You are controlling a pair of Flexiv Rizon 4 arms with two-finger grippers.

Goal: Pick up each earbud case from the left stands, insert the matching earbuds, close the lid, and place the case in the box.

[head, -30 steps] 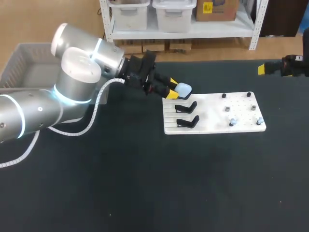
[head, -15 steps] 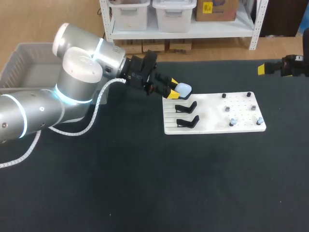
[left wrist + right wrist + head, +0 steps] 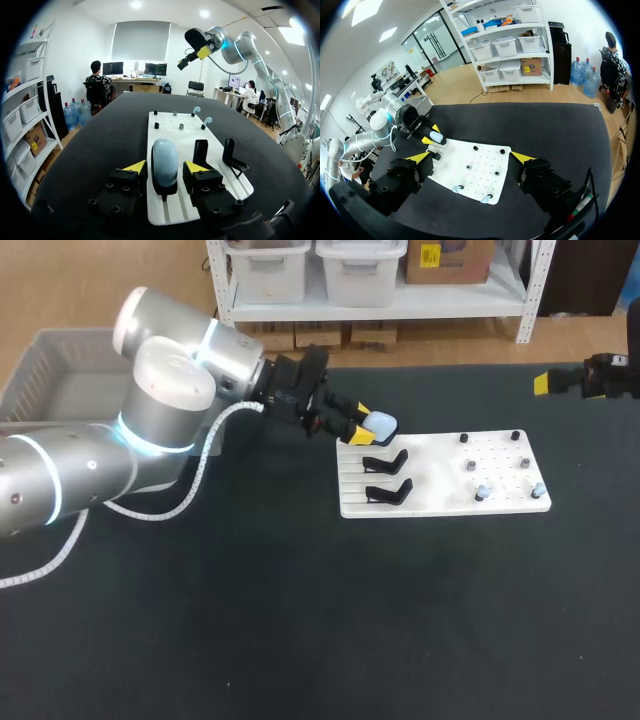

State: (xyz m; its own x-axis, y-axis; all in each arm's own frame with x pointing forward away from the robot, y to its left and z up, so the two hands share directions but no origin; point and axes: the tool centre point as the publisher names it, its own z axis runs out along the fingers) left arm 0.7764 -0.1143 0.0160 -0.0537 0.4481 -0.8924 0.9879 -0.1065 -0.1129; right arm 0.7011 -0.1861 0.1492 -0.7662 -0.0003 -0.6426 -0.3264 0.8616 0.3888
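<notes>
A pale blue earbud case (image 3: 380,423) (image 3: 165,160) sits on the farthest black stand at the left end of the white board (image 3: 440,472) (image 3: 181,142). My left gripper (image 3: 362,424) (image 3: 165,169) is part open around the case, one yellow tip on each side. The two nearer stands (image 3: 386,460) (image 3: 390,491) are empty. Two pale blue earbuds (image 3: 482,492) (image 3: 538,488) stand on pegs at the board's right end, ahead of the left gripper (image 3: 196,109). My right gripper (image 3: 545,383) (image 3: 470,157) hangs wide open and empty over the table's far right edge.
A grey basket (image 3: 40,365) stands at the far left, behind my left arm. Several small black pegs (image 3: 468,466) stick up from the board's right half. Bare black table lies in front of the board.
My left arm has shifted very slightly. The gripper and the case stay at the far stand, and the right arm has not moved.
</notes>
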